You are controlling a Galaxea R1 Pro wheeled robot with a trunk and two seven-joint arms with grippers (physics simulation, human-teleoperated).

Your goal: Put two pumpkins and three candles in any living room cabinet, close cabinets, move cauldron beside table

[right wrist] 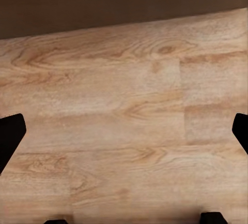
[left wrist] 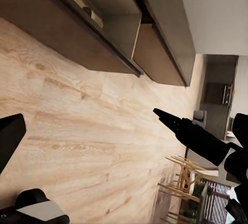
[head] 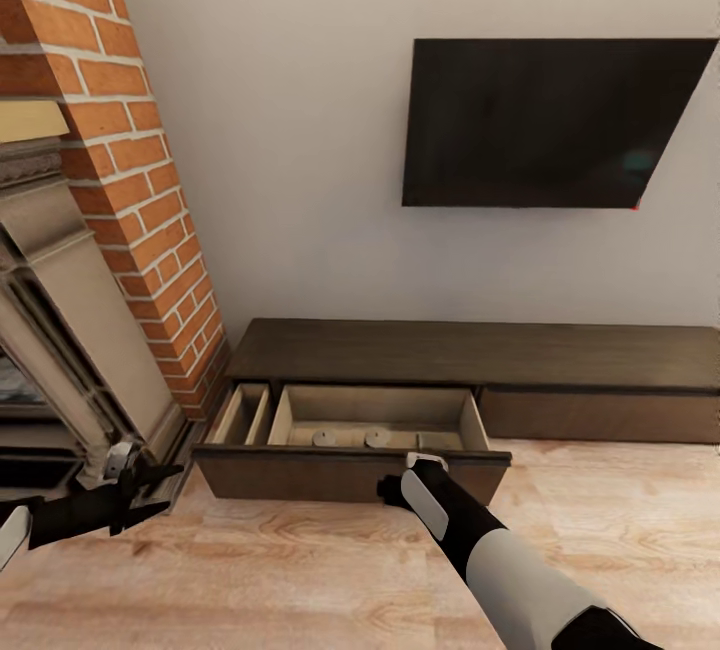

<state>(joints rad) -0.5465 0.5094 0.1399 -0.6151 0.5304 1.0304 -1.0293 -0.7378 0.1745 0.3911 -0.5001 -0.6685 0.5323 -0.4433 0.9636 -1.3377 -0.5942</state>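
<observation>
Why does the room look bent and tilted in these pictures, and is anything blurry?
Head view: wide-angle stretch skews the TV and leans the brick column; light is flat, with no glare and only soft shadow inside the open drawer. Left wrist view: the camera is rolled, so the cabinet runs diagonally. Right wrist view: soft, slightly blurred floor grain.

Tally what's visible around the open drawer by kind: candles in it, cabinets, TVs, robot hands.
Candles in the open drawer (flat round tops showing): 2
Cabinet, its drawer pulled out: 1
Wall TV: 1
Robot hands: 2, left hand, right hand
Total: 6
</observation>
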